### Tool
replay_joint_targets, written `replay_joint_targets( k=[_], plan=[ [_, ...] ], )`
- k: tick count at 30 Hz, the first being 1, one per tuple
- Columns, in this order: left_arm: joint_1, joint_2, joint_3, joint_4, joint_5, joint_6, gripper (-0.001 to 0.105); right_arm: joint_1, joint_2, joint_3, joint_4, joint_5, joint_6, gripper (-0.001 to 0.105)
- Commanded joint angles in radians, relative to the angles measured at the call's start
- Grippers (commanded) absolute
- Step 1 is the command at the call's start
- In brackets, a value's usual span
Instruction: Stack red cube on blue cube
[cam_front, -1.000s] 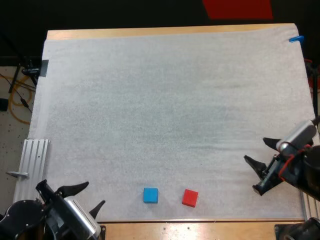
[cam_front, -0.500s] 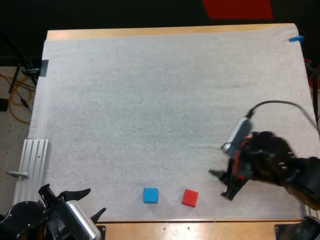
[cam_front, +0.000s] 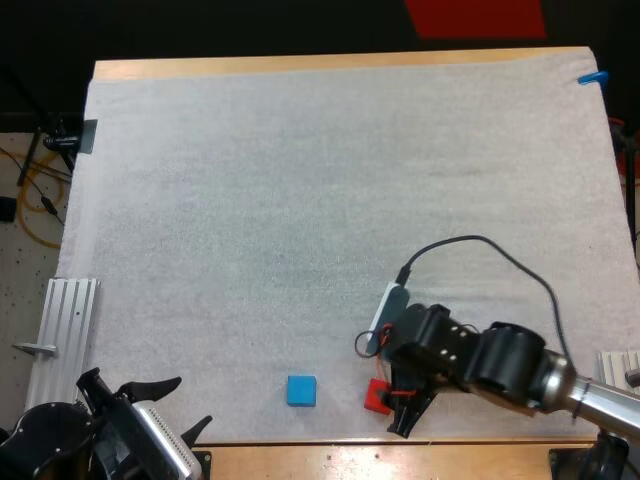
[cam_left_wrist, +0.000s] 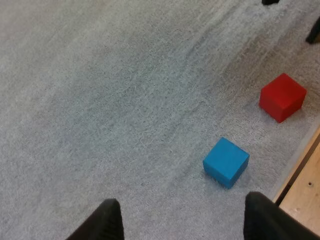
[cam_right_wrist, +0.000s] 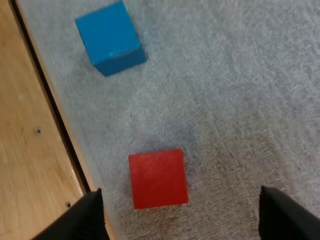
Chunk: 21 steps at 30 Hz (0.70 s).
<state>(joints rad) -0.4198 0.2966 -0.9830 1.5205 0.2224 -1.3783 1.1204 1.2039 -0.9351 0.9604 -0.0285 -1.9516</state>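
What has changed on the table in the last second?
The right tool swung in from the right side of the mat toward its near edge and now hangs open over the red cube, not gripping it. The left tool and the blue cube stayed put, as did the red cube.

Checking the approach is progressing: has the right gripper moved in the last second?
Yes. The right gripper swept left from the mat's right edge to the red cube, which stayed put; its open fingers are still well above it.
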Motion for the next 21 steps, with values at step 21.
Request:
replay_joint_targets(
  k=[21],
  plan=[
    [-0.005, 0.004, -0.001, 0.007, 0.007, 0.000, 0.052, 0.035, 0.317, 0.008, -0.100, 0.028, -0.017, 0.073]
  ],
)
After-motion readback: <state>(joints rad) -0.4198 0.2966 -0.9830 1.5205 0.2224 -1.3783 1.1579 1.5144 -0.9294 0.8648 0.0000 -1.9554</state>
